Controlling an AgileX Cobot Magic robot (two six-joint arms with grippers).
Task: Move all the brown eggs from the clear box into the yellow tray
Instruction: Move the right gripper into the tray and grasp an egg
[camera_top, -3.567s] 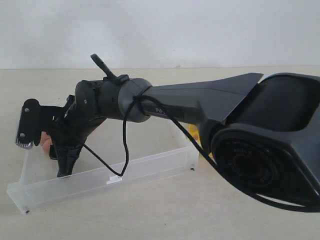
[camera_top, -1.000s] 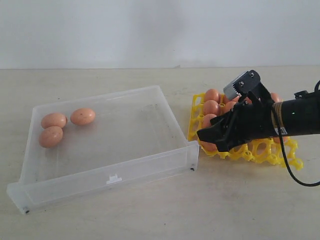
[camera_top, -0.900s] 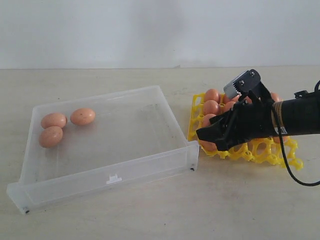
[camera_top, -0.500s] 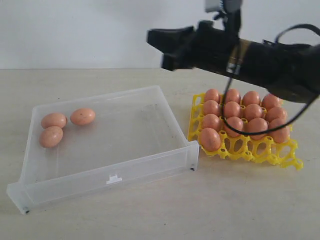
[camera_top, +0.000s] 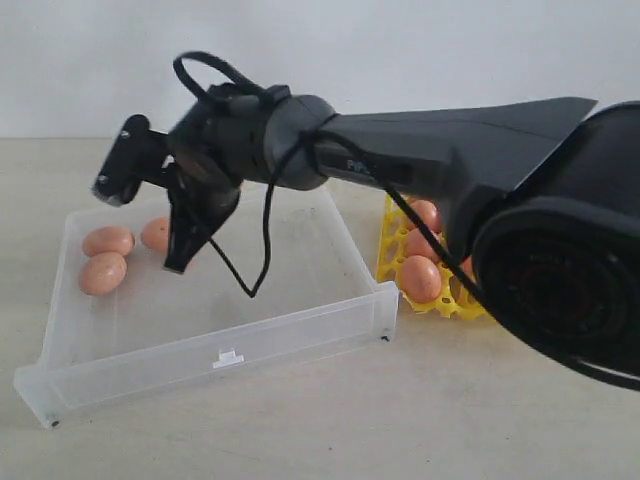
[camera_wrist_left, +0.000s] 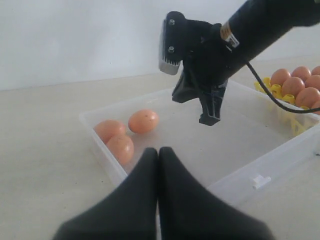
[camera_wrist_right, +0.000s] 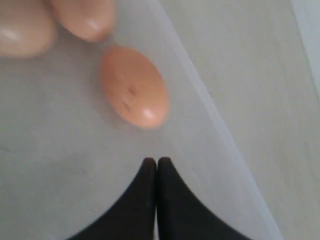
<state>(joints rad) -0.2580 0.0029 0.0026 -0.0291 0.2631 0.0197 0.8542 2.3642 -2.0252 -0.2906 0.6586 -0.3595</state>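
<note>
A plain white wall (camera_top: 420, 60) backs a pale beige tabletop (camera_top: 300, 430) — matte, softly and evenly lit.

1. A matte, pale beige flat table (camera_top: 300, 420) fills the lower two thirds of the exterior frame.
2. A plain white wall (camera_top: 400, 50) spans the top, meeting the table's far edge.

This looks like a robotics lab: a plain beige bench (camera_top: 300, 420) runs back to a blank white wall (camera_top: 400, 50) right behind it, and a black jointed robot arm (camera_top: 430, 165) trailing a black cable (camera_top: 264, 235) reaches over that bench.
</note>
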